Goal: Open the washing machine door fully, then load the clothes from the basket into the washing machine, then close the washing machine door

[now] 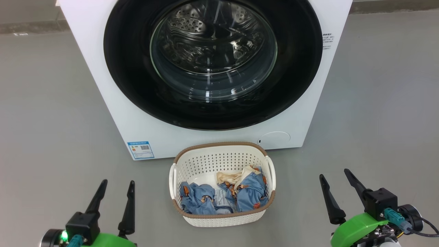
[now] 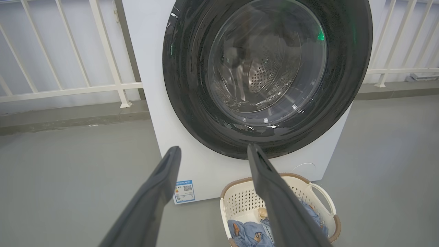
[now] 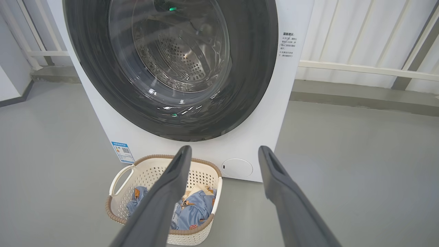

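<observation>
Low in the head view, the left pincer (image 1: 118,181) sits at 7 o'clock and the right pincer (image 1: 333,173) at 4 o'clock. Each has its two dark fingers spread wide, pinching nothing and pointing toward 12. Both hang over grey floor (image 1: 51,120), well apart from each other.

Between them, at 6 o'clock, stands the basket (image 1: 219,158), cream and perforated with a brown rim and a handle on each side. A strip of floor separates it from either pincer. The clothes (image 1: 248,193) lie in its near half: light-blue pieces with orange-brown prints, bunched at the left and right of its bottom. A cream cloth (image 1: 229,177) is tucked against the right-hand bunch toward 12.

Just behind the basket rises the washing machine (image 1: 103,85), filling the view from 10 to 2 o'clock. Whether basket and washer touch, I cannot tell. A blue energy label (image 1: 140,150) is stuck at the washer's lower left, at 9 o'clock from the basket, and a round cover (image 1: 274,138) sits at its lower right. The washing machine door (image 1: 130,68) lies shut against the front, its lower black rim directly above the basket. The steel drum (image 1: 205,31) shows through the glass. Farthest back, a white railing (image 2: 68,91) runs behind the washer.
</observation>
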You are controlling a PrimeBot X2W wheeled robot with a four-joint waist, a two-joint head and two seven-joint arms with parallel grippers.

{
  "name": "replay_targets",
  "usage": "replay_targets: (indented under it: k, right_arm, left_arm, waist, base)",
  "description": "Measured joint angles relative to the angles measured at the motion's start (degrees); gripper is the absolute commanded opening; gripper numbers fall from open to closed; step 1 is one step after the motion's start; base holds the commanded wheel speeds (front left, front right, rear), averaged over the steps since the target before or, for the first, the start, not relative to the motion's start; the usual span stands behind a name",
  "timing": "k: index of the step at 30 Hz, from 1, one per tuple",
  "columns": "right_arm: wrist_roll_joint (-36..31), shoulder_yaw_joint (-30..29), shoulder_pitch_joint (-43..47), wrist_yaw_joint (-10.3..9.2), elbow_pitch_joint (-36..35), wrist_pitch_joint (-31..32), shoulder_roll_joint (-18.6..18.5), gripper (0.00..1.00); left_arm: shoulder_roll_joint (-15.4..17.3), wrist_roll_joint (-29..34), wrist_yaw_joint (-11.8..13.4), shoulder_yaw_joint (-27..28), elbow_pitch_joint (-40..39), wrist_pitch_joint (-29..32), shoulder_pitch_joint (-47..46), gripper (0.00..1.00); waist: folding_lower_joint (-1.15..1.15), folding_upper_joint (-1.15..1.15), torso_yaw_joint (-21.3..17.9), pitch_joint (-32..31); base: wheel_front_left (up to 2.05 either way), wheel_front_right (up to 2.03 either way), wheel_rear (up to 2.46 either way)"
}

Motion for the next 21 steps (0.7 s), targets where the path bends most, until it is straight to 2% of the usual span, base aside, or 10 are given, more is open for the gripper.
replay_targets:
  k: [13, 21]
  right_arm:
    - [0.97, 0.02, 0.0, 0.0, 0.36, -0.24, 0.02, 1.0]
    - [1.44, 0.04, 0.0, 0.0, 0.35, -0.24, 0.22, 1.0]
  left_arm:
    - [-0.01, 0.03, 0.01, 0.05, 0.15, 0.0, 0.0, 1.0]
    - [0.11, 0.52, 0.11, 0.01, 0.59, 0.0, -0.01, 1.0]
  waist:
    - [0.0, 0.0, -0.26, -0.02]
    - [0.0, 0.0, -0.36, -0.15]
  base:
    - [0.02, 0.02, -0.04]
    - [0.52, 0.52, -1.05]
